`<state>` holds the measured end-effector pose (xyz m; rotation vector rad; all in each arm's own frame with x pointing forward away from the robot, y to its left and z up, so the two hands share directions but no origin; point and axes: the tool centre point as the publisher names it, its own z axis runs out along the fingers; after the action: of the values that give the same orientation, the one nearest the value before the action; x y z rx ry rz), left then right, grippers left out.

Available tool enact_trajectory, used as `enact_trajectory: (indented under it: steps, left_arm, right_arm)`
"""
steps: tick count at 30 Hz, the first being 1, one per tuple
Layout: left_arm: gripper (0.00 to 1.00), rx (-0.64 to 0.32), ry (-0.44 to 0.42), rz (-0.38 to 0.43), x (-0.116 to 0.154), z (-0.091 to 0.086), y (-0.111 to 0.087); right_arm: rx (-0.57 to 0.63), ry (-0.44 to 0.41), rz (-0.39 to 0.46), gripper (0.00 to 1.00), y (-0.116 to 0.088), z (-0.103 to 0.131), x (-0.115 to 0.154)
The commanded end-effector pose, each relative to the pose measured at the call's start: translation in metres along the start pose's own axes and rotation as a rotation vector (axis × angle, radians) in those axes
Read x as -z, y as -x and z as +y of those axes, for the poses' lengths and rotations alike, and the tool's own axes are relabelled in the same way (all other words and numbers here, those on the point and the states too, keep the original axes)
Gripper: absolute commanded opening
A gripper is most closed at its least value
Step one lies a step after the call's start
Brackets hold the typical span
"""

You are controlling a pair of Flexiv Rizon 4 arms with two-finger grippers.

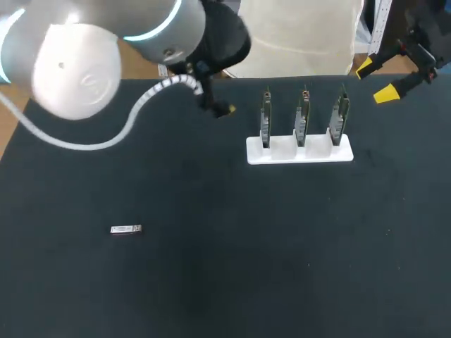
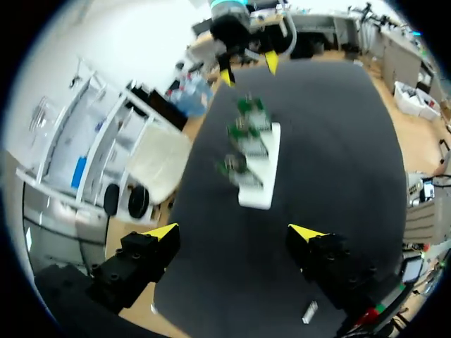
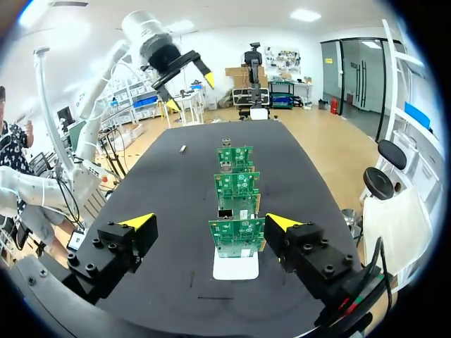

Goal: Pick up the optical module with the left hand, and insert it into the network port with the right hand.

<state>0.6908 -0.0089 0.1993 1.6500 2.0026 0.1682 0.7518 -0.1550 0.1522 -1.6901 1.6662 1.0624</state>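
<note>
Hovering w/ fingers spread wide, L gripper (image 2: pixel 234 232) holds nothing. It hangs high over the far-left part of the table (image 1: pixel 211 282), the board rack ahead of it, well apart from the optical module (image 1: pixel 126 229). Step in hand, as I judge it: the very first one, the approach to the pick. Nothing is grasped, nothing inserted.

Module lies flat and alone on the near-left of the table. In L wrist view it shows down beside one finger, not between the tips. Next move calls for L arm to swing over it, set the tips across its narrow sides, drop right down to the surface and pinch. After that comes a handover to R gripper (image 1: pixel 375 80), which hangs empty w/ fingers apart off the far-right corner.

Materials:
- Module: small slim silvery bar, metal by the look, hard, rectangular, v. low profile.
- Fingers: black blocky bodies w/ bright yellow wedge tips.
- Table top: matte black, prob. cloth or felt.
- Rack (image 1: pixel 299 151): white, smooth, plastic-looking base.
- Circuit boards (image 1: pixel 303 116): 3 green ones, thin and rigid, standing upright on edge in the rack, side by side.
- Network port (image 3: pixel 225 212): prob. the small dark cage at the top edge of a board, too small to be sure.
</note>
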Motion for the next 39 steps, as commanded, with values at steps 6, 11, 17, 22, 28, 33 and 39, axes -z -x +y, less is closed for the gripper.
enact_trajectory:
  steps: [6,11,17,22,28,33,39]
  left_arm:
    - [1.00,0.048,0.049,0.380,0.056,-0.039,-0.072]
    - [1.00,0.055,-0.050,0.433,0.048,-0.067,-0.104]
    - [1.00,0.094,-0.149,0.481,0.043,-0.097,-0.138]
    - [1.00,0.114,-0.233,0.484,0.036,-0.125,-0.165]
    - [1.00,0.122,-0.274,0.469,0.031,-0.152,-0.185]
    - [1.00,0.103,-0.326,0.413,0.020,-0.171,-0.200]
    - [1.00,0.073,-0.370,0.397,0.003,-0.183,-0.213]
  right_arm:
    - [0.002,-0.006,-0.001,1.00,0.000,0.002,-0.001]
    - [0.002,-0.006,-0.001,1.00,0.000,0.002,-0.001]
    - [0.002,-0.006,-0.001,1.00,0.000,0.002,-0.001]
    - [0.002,-0.006,-0.001,1.00,0.000,0.002,-0.001]
    - [0.002,-0.006,-0.001,1.00,0.000,0.002,-0.001]
    - [0.002,-0.006,-0.001,1.00,0.000,0.002,-0.001]
    - [0.002,-0.006,-0.001,1.00,0.000,0.002,-0.001]
